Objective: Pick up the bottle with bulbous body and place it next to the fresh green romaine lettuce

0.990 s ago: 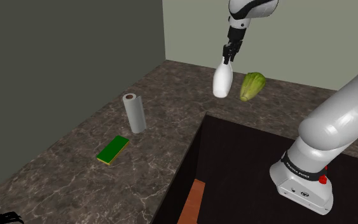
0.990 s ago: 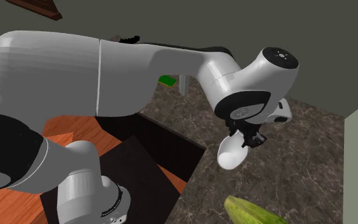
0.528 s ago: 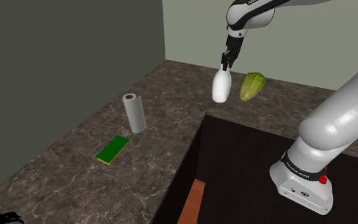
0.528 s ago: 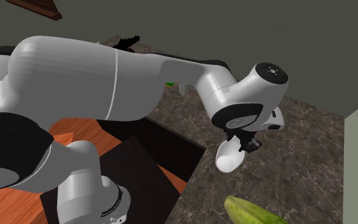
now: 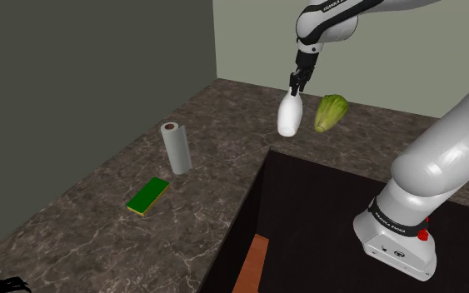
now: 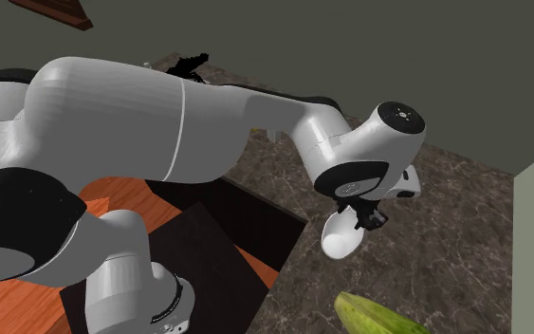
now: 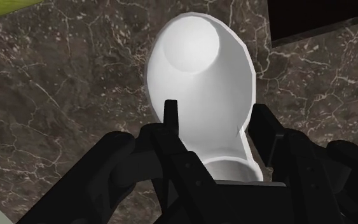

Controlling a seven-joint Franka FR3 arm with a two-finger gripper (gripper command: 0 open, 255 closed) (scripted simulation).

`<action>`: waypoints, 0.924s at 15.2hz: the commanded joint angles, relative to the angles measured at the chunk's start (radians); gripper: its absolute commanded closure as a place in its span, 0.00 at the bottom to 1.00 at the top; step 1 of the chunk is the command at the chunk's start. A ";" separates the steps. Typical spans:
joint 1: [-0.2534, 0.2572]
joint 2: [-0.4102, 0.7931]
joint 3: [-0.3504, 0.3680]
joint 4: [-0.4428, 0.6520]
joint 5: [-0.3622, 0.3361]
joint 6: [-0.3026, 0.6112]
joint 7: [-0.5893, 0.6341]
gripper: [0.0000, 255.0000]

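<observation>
I see the white bulbous bottle [image 5: 288,119] gripped at its neck by my black gripper [image 5: 296,81], just beside the green lettuce [image 5: 331,112], near the far edge of the dark marbled counter [image 5: 91,220], under a pale green wall [image 5: 257,42].

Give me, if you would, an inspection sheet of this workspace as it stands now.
Surface: dark marbled countertop, wrapping two sides of the black stand.
Job's things: white bottle upright, just left of the green lettuce in the shoulder view, apart from it; contact with the counter cannot be told.
Clutter: paper towel roll standing; green sponge lying flat.
Grippers: the gripper is shut on the bottle's neck.
Cables: nothing seen.
Surroundings: grey walls behind.
</observation>
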State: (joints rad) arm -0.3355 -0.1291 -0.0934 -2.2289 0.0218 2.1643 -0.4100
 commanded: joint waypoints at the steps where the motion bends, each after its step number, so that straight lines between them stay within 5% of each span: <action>1: 0.000 0.000 0.000 0.000 0.000 0.000 0.000 1.00; 2: 0.000 0.000 0.000 0.000 0.000 0.000 0.000 0.00; 7: 0.000 0.000 0.000 0.000 0.000 0.000 0.000 0.00; 11: -0.002 -0.049 0.000 0.079 -0.006 -0.127 0.004 0.00; 14: -0.002 -0.049 0.000 0.079 -0.006 -0.127 0.004 0.00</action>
State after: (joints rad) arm -0.3367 -0.1761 -0.0927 -2.1522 0.0156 2.0422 -0.4050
